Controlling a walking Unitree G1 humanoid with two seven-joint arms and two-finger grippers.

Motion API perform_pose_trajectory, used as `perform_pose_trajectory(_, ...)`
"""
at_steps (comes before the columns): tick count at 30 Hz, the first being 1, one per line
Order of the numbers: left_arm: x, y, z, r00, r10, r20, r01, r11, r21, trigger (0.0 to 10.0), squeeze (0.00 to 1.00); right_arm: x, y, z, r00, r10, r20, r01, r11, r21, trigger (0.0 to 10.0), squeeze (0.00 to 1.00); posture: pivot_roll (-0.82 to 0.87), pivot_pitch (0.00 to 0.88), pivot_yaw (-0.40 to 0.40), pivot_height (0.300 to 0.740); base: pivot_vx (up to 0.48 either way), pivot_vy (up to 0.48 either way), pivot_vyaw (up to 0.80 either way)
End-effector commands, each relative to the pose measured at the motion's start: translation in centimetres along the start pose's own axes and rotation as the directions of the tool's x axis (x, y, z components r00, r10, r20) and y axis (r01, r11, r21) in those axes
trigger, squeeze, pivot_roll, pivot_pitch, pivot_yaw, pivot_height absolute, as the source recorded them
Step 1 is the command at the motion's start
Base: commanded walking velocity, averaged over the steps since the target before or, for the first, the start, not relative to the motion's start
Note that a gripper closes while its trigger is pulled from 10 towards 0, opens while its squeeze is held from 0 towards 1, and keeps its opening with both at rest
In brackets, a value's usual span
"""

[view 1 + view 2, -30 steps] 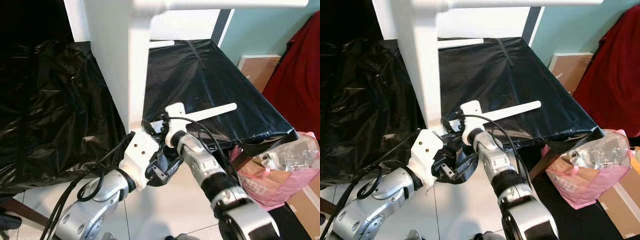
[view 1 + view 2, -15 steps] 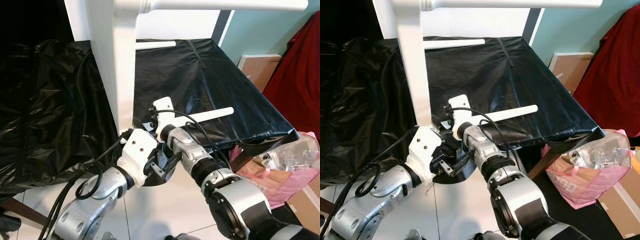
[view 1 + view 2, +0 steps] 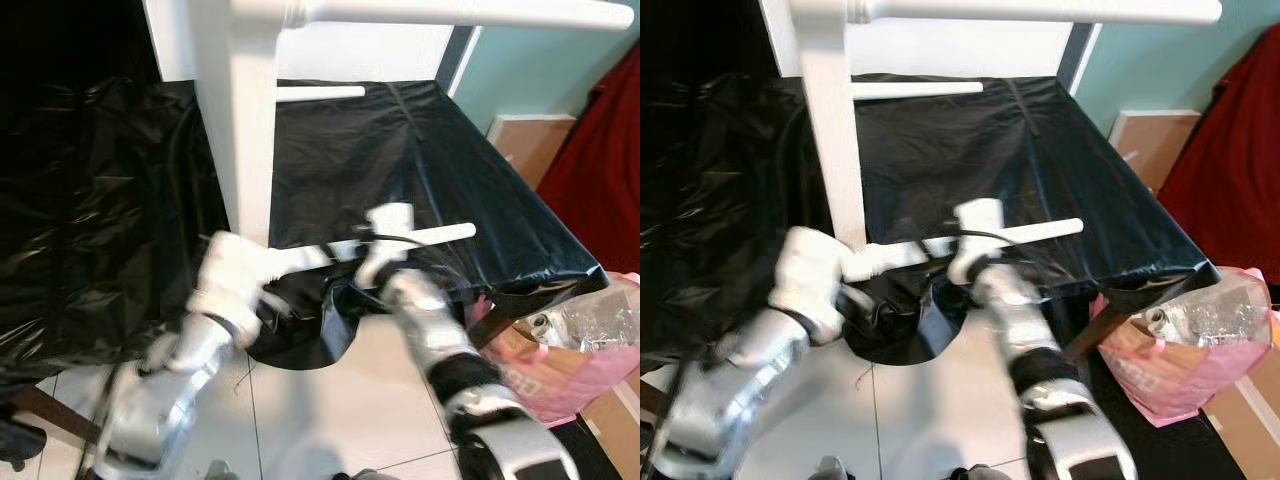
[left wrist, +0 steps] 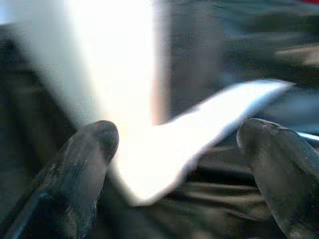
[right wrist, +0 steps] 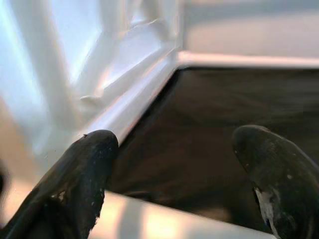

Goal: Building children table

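frame (image 3: 250, 150): smooth white painted wood, slightly glossy
rail (image 3: 440, 235): same white finish — flat and smooth
sheet (image 3: 400, 160): black plastic film, crinkled, shiny in the creases
arms (image 3: 150, 400): brushed silver metal with white plastic wrist housings
fingers (image 5: 75, 179): matt black rubbery plastic — scuffed, pale specks
floor (image 3: 340, 410): glossy pale tiles
bag (image 3: 590, 350): clear and pink crinkled plastic
box (image 3: 520, 140): brown cardboard

Both silver arms smear with motion blur across the lower frame in the eye views; the left wrist view is blurred, its white leg (image 4: 127, 89) overexposed.
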State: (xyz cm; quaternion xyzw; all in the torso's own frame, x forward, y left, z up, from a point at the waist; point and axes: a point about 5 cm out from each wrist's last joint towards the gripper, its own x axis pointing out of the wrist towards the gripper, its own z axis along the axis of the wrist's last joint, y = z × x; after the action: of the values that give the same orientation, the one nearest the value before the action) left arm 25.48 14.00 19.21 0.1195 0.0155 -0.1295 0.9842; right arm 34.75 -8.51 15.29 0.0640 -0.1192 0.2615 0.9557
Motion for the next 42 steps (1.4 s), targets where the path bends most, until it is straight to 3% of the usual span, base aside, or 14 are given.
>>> perform_pose_trajectory(1, 0.1, 0.4, -0.2, 0.999, 0.046, -0.014, -0.046, 0.999, -0.004, 10.0, 0.00, -0.5, -0.9, 0.0, 0.999, -0.043, -0.002, 0.043, 0.999, 0.007, 10.0, 0.00, 0.13, 0.089, -0.145, 0.740, 0.000, 0.000, 0.00)
perform_pose_trajectory(5, 1.0, 1.4, 0.5, 0.995, 0.099, 0.032, -0.098, 0.995, -0.026, 10.0, 0.00, -2.2, -3.2, 0.3, 0.988, -0.151, -0.013, 0.151, 0.988, -0.019, 10.0, 0.00, 0.11, 0.075, -0.129, 0.740, 0.000, 0.000, 0.00)
perform_pose_trajectory(6, 1.1, 1.0, 0.7, 0.996, 0.068, 0.055, -0.063, 0.994, -0.089, 10.0, 1.00, -2.5, -3.4, 0.3, 0.987, -0.161, -0.014, 0.161, 0.987, -0.024, 10.0, 0.00, 0.10, 0.069, -0.125, 0.740, 0.000, 0.000, 0.00)
perform_pose_trajectory(9, 1.7, -0.8, 1.2, 0.996, -0.056, 0.076, 0.062, 0.995, -0.075, 10.0, 1.00, -3.3, -4.1, 0.4, 0.983, -0.183, -0.029, 0.182, 0.982, -0.047, 10.0, 0.00, 0.09, 0.057, -0.116, 0.740, 0.000, 0.000, 0.00)
perform_pose_trajectory(11, 2.1, -1.0, 1.3, 0.996, -0.055, 0.070, 0.060, 0.995, -0.074, 10.0, 1.00, -3.6, -4.3, 0.4, 0.981, -0.191, -0.034, 0.189, 0.981, -0.052, 10.0, 0.00, 0.09, 0.054, -0.112, 0.740, 0.000, 0.000, 0.00)
perform_pose_trajectory(12, 2.6, -1.2, 1.5, 0.996, -0.053, 0.075, 0.057, 0.996, -0.062, 10.0, 0.00, -3.6, -4.4, 0.5, 0.979, -0.200, -0.037, 0.198, 0.978, -0.058, 10.0, 0.00, 0.08, 0.044, -0.111, 0.740, 0.000, 0.000, 0.00)
perform_pose_trajectory(15, 3.4, -1.0, 1.8, 0.997, -0.017, 0.080, 0.021, 0.999, -0.046, 10.0, 0.00, -3.5, -4.4, 0.6, 0.978, -0.207, -0.034, 0.205, 0.977, -0.059, 10.0, 0.00, 0.07, 0.039, -0.108, 0.740, 0.000, 0.000, 0.00)
perform_pose_trajectory(18, 5.8, 0.8, 2.8, 0.967, 0.242, 0.080, -0.238, 0.970, -0.048, 10.0, 0.00, -3.2, -4.3, 1.0, 0.974, -0.226, -0.022, 0.225, 0.973, -0.057, 10.0, 0.00, 0.06, 0.040, -0.104, 0.740, 0.000, 0.000, 0.00)
perform_pose_trajectory(23, 7.1, 0.6, 4.0, 0.924, 0.364, 0.118, -0.338, 0.921, -0.195, 10.0, 0.00, -2.8, -4.4, 1.5, 0.968, -0.250, -0.008, 0.249, 0.967, -0.055, 10.0, 0.00, 0.04, 0.059, -0.105, 0.740, 0.000, 0.000, 0.00)
perform_pose_trajectory(29, 8.2, 0.7, 5.2, 0.857, 0.477, 0.193, -0.448, 0.876, -0.176, 10.0, 0.00, -2.9, -4.7, 1.7, 0.961, -0.277, -0.002, 0.277, 0.960, -0.052, 10.0, 0.00, 0.03, 0.070, -0.096, 0.740, 0.000, 0.000, 0.00)
perform_pose_trajectory(31, 8.2, 0.9, 5.2, 0.841, 0.496, 0.217, -0.479, 0.868, -0.128, 4.9, 0.00, -2.9, -4.7, 1.8, 0.959, -0.284, 0.000, 0.283, 0.958, -0.052, 10.0, 0.00, 0.02, 0.070, -0.089, 0.740, 0.000, 0.000, 0.00)
perform_pose_trajectory(32, 8.1, 1.0, 5.2, 0.834, 0.502, 0.230, -0.483, 0.865, -0.136, 0.0, 0.00, -2.9, -4.7, 1.8, 0.958, -0.286, 0.001, 0.286, 0.957, -0.052, 10.0, 0.00, 0.02, 0.071, -0.087, 0.740, 0.000, 0.000, 0.00)
perform_pose_trajectory(35, 8.1, 1.4, 5.0, 0.830, 0.505, 0.237, -0.485, 0.863, -0.144, 0.0, 0.00, -3.1, -4.9, 1.7, 0.955, -0.296, 0.002, 0.296, 0.954, -0.050, 10.0, 0.00, 0.02, 0.070, -0.086, 0.740, 0.000, 0.000, 0.00)
perform_pose_trajectory(42, 5.4, 7.1, 4.9, 0.765, 0.586, 0.266, -0.594, 0.802, -0.058, 0.0, 0.00, -3.0, -4.8, 1.3, 0.955, -0.296, -0.011, 0.295, 0.954, -0.048, 10.0, 0.00, 0.04, 0.080, -0.087, 0.740, 0.000, 0.000, 0.00)
